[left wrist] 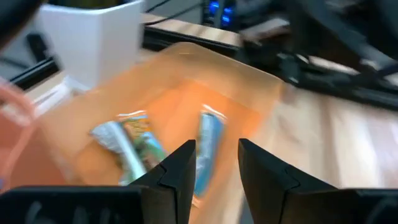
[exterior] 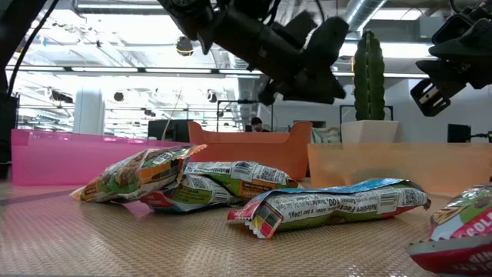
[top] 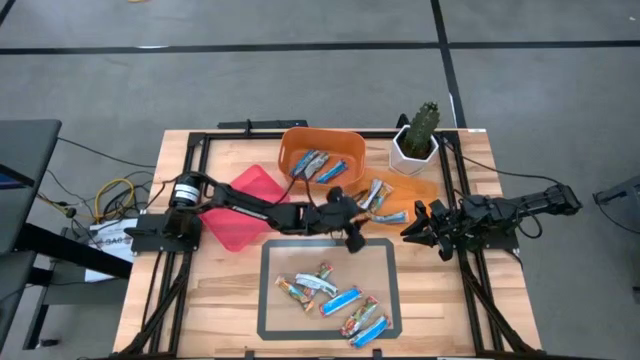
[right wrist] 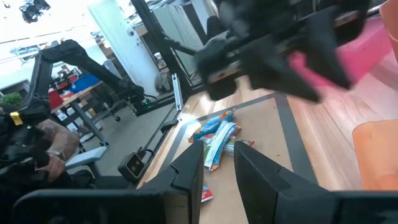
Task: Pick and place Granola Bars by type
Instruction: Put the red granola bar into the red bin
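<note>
Midway: my left fingers (top: 357,243), apart and empty, hover near the tray (top: 425,190); six bars (top: 335,296) await sorting.

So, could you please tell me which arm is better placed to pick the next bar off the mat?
Probably the left: its empty pincer hangs at the mat's edge, near the bars; the right pincer sits off the mat.

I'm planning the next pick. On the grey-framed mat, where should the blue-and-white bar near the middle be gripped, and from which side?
Grip the blue-and-white wrapped bar across its narrow middle, coming straight down from above: it lies flat and slanted on the grey-framed mat, so the pinch should close on its two long edges. A silvery bar lies close by one end.
</note>
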You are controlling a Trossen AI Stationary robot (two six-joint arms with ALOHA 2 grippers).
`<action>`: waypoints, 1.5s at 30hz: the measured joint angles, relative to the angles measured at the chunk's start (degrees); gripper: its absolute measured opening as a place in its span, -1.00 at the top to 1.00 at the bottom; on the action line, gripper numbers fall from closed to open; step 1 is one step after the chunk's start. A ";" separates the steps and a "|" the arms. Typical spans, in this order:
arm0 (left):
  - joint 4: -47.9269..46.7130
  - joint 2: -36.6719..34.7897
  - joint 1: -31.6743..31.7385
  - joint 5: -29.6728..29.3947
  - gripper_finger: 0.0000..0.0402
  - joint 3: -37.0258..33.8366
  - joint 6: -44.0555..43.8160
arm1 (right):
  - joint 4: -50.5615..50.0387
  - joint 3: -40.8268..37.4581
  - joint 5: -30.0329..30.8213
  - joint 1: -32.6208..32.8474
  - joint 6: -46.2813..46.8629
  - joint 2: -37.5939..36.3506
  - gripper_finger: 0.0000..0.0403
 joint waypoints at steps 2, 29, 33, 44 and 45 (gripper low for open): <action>0.05 0.00 -1.35 0.61 0.44 0.00 3.33 | 0.02 -0.02 0.00 0.00 0.00 -0.02 0.59; -15.27 -0.11 -14.29 1.96 0.44 -0.01 19.13 | 0.01 0.00 -0.01 0.00 0.00 -0.01 0.59; -16.82 -0.13 -15.36 4.60 0.44 -0.02 12.64 | 0.00 -0.02 0.00 0.00 0.02 -0.02 0.59; -17.47 -0.20 -18.28 13.04 0.44 -0.02 -10.23 | 0.00 0.00 -0.01 0.01 0.00 -0.01 0.59; -17.94 -0.20 -18.74 12.80 0.44 -0.02 -10.31 | 0.00 -0.01 0.00 0.00 0.01 0.00 0.59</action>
